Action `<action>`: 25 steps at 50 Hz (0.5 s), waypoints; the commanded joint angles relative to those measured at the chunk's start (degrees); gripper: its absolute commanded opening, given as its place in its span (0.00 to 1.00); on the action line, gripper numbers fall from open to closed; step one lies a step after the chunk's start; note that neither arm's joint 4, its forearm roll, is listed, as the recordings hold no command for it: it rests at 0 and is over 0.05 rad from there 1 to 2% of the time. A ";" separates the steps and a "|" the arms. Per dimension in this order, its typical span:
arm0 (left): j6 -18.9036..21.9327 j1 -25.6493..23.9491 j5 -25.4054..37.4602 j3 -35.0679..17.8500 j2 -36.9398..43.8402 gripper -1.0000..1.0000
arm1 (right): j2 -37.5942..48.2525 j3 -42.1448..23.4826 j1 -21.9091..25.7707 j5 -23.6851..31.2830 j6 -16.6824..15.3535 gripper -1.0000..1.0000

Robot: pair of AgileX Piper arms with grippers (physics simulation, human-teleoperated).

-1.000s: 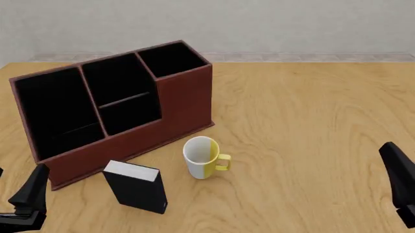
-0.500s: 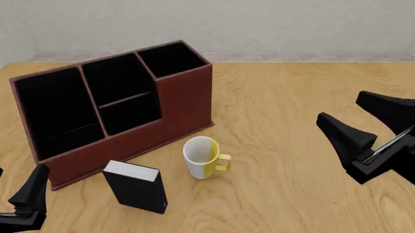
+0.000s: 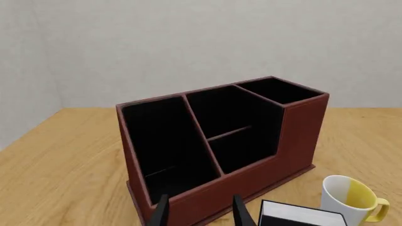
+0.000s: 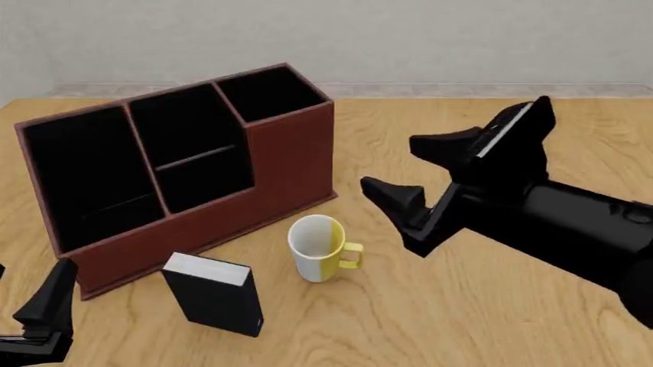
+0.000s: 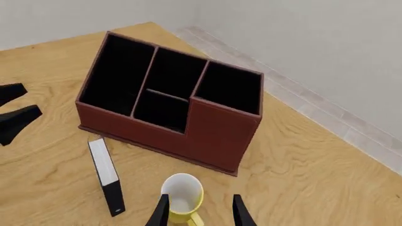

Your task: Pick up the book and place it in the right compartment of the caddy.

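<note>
Book (image 4: 214,296): stands upright on the table, white page edge up, just in front of the caddy (image 4: 290,164); untouched.
Mug (image 4: 321,248): beside the book, also in front of the caddy.
Right gripper (image 4: 414,172): we see its fingers spread apart and empty, above the table beside the caddy's right end.
Left gripper (image 4: 46,317): low at the caddy's near left corner, fingers parted, holding nothing.
Right compartment (image 4: 271,93): open and unoccupied.
Handling: we judge the hardcover stiff, fairly light and smooth-sided; pinch across its two covers near the top.

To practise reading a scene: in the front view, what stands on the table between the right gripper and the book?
In the front view, the white-and-yellow mug stands between the right gripper and the book; the rest of that stretch is bare table.
</note>
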 commanded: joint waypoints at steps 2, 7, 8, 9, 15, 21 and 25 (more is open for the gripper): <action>0.00 0.00 0.00 0.00 0.00 1.00 | 11.39 -4.73 5.55 -2.20 0.34 1.00; 0.00 -0.01 0.00 0.00 0.00 1.00 | 14.69 -7.30 7.14 -2.21 0.42 1.00; 0.00 0.00 0.00 0.00 0.00 1.00 | 15.29 -7.76 7.51 -2.22 0.41 1.00; 0.00 0.00 0.00 0.00 0.00 1.00 | 15.91 -8.33 7.93 -2.11 0.48 1.00; 0.00 0.00 0.00 0.00 -0.02 1.00 | 19.18 -10.44 9.54 -1.81 0.62 1.00; 0.00 -0.01 0.00 0.00 0.01 1.00 | 22.77 -12.78 12.00 -1.28 1.02 1.00; 0.02 0.00 0.00 0.00 0.01 1.00 | 24.61 -14.14 13.60 -0.64 1.34 1.00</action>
